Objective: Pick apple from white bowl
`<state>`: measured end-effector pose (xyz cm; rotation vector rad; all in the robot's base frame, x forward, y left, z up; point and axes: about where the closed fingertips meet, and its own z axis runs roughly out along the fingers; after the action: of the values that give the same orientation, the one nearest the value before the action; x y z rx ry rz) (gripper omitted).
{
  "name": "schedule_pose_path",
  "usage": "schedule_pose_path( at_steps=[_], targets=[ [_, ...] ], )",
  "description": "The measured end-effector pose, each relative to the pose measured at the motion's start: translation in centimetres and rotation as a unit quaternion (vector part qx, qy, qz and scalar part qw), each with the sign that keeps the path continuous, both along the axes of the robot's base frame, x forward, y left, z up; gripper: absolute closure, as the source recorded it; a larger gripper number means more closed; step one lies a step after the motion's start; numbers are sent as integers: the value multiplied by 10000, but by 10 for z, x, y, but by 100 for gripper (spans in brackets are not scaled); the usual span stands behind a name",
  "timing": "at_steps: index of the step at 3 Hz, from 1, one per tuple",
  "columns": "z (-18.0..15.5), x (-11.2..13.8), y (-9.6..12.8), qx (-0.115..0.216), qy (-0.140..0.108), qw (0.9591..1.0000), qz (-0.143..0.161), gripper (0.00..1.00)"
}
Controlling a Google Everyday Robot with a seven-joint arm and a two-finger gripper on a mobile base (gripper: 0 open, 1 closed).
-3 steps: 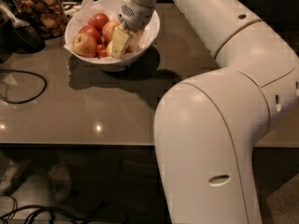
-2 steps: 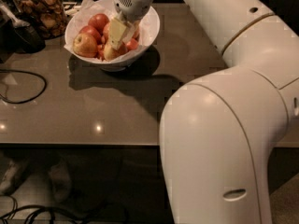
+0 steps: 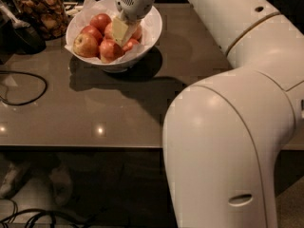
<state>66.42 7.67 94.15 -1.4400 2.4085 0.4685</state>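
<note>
My gripper (image 3: 122, 30) is low in the white bowl (image 3: 153, 27), beside the apple (image 3: 110, 50); whether it grips, I cannot tell. The apple looks firm, smooth and weighty, so I would take it across the middle.

Pincer (image 3: 122, 31) over apples (image 3: 110, 50) in white bowl (image 3: 154, 25) on table (image 3: 118, 113), jar (image 3: 40, 11) left of bowl, cable (image 3: 28, 87) before jar

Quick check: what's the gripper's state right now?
Gripper: down inside the white bowl, among the apples; open, shut or holding something cannot be told.
</note>
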Motion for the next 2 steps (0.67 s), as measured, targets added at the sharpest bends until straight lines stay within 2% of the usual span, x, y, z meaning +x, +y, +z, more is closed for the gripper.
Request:
schedule_pose_path(
  at_steps=[2],
  targets=[
    [0, 0, 0, 0, 0, 10000, 0, 36]
  ],
)
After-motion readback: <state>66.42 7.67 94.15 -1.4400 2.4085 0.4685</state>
